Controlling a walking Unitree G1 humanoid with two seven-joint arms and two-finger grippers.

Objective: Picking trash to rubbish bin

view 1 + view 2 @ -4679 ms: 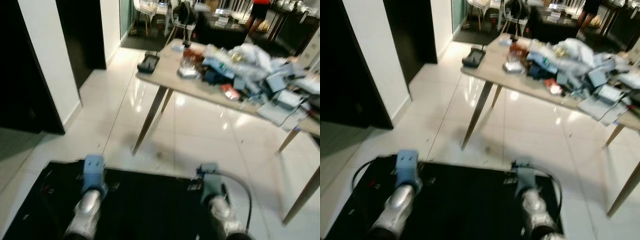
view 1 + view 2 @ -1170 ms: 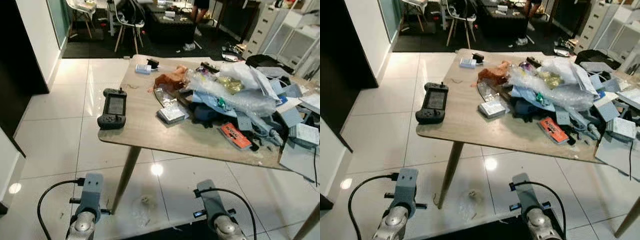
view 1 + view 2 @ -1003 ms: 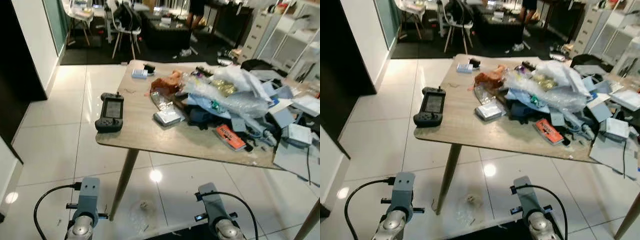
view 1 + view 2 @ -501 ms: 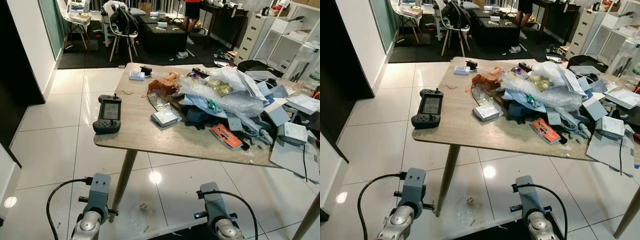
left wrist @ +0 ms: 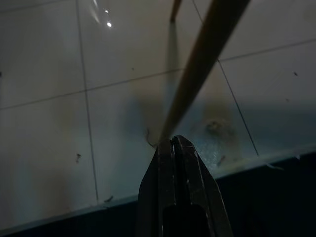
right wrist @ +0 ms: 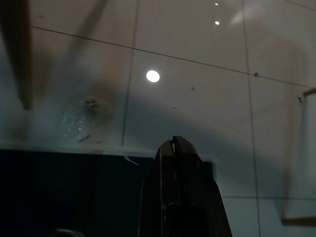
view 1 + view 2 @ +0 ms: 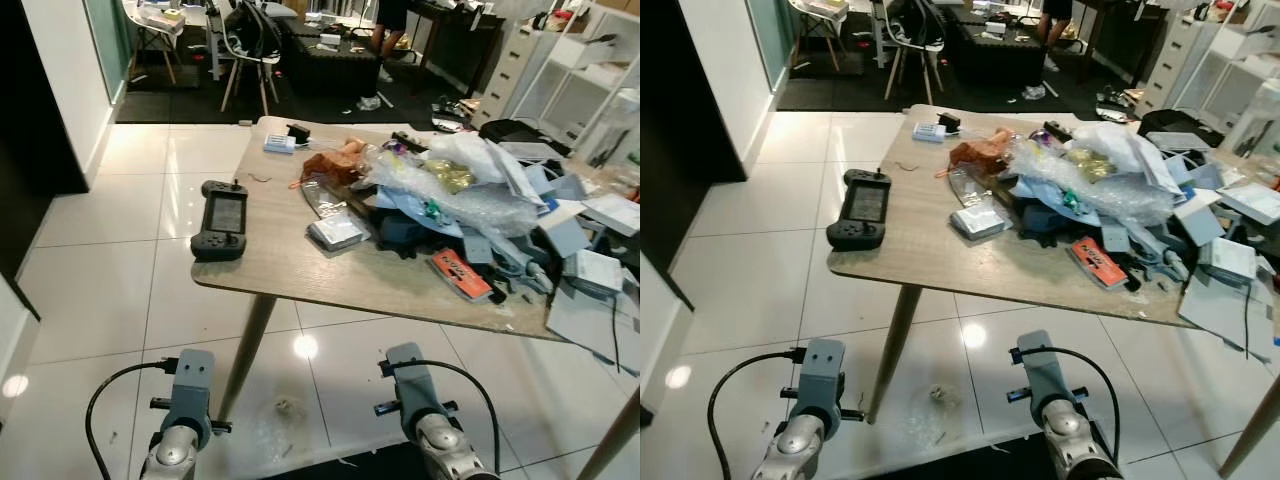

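On the white tile floor beside the table leg [image 7: 243, 358] lies a small crumpled scrap on a clear plastic film [image 7: 285, 408]; it also shows as the scrap [image 5: 216, 127] in the left wrist view and the scrap [image 6: 91, 103] in the right wrist view. The wooden table [image 7: 290, 265] carries a heap of bubble wrap and plastic bags [image 7: 455, 190], an orange-brown crumpled wrapper [image 7: 328, 166] and a silver packet [image 7: 337, 232]. My left gripper [image 5: 172, 141] is shut and empty, high over the floor near the leg. My right gripper [image 6: 173, 140] is shut and empty too.
A black handheld game console [image 7: 220, 218] lies near the table's left edge. A red-orange pack [image 7: 458, 272], boxes and cables crowd the right side. A black mat [image 5: 256, 197] lies at my feet. Chairs [image 7: 245, 45] and dark furniture stand in the room behind. A dark doorway [image 7: 40, 120] is at left.
The camera has walked up to the table and now shifts slightly; the black mat has slid almost out of the head views. Both arms have moved forward and down, and nothing on the table moved.
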